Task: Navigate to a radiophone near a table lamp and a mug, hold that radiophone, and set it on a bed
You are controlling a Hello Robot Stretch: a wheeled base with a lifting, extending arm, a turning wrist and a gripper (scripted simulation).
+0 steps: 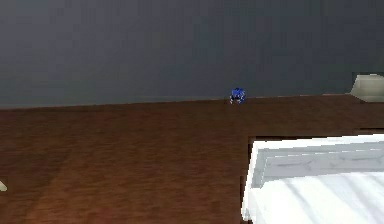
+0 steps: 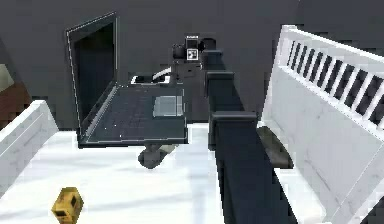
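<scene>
Gripper (image 2: 158, 76) at the far end of a dark square arm bar (image 2: 235, 140), out across a white bed (image 2: 95, 172).
Finger spread impossible to tell, likewise any hold: one open dark grey laptop (image 2: 135, 105) lying right behind. One dark grey lump (image 2: 155, 153) on the cover at the laptop's edge, whether the radiophone unclear; one small yellow box (image 2: 68, 203). Room: dark wooden floor (image 1: 120, 150), grey-blue wall (image 1: 150, 45), one small blue object (image 1: 238, 95) at its foot.

Forward view: wall (image 1: 150, 50), flat slate grey; floor (image 1: 120, 150), dark red-brown wood grain; small object (image 1: 238, 96) at the wall's foot, bright blue; bed frame (image 1: 300, 150), white. Arm side view: laptop (image 2: 135, 110), charcoal with a black screen and paler grey touchpad; bed cover (image 2: 120, 190), white; slatted bed end (image 2: 330, 90), white; arm (image 2: 235, 135), near-black, ending in two squares (image 2: 190, 50), white with black marks; small block (image 2: 68, 202), yellow and black
</scene>
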